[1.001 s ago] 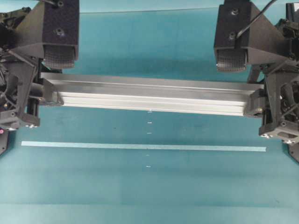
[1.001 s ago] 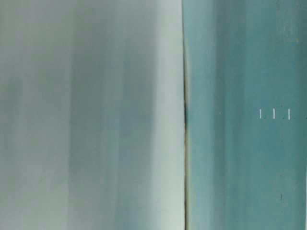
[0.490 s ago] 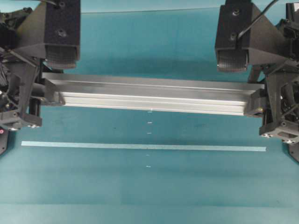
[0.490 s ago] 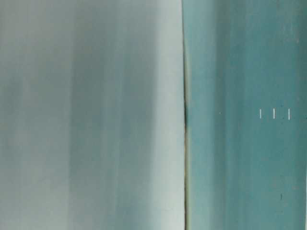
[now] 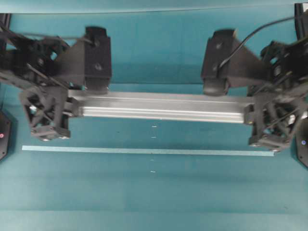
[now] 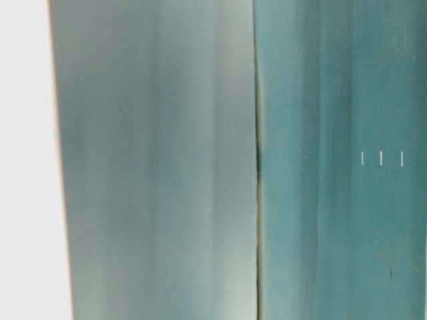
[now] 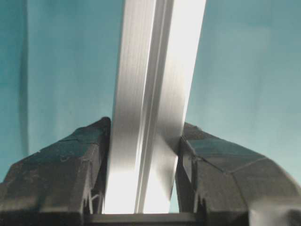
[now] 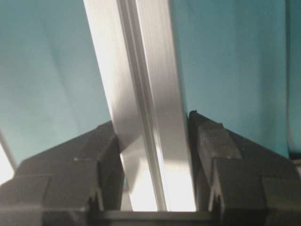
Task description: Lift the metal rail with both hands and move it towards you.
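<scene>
Overhead view: metal rail gripped at both ends above the teal table.
Left gripper and right gripper each clamp one end, jaws pressed on opposite faces, probably to keep the long bar level; it lies crosswise, short of the pale tape strip.
</scene>
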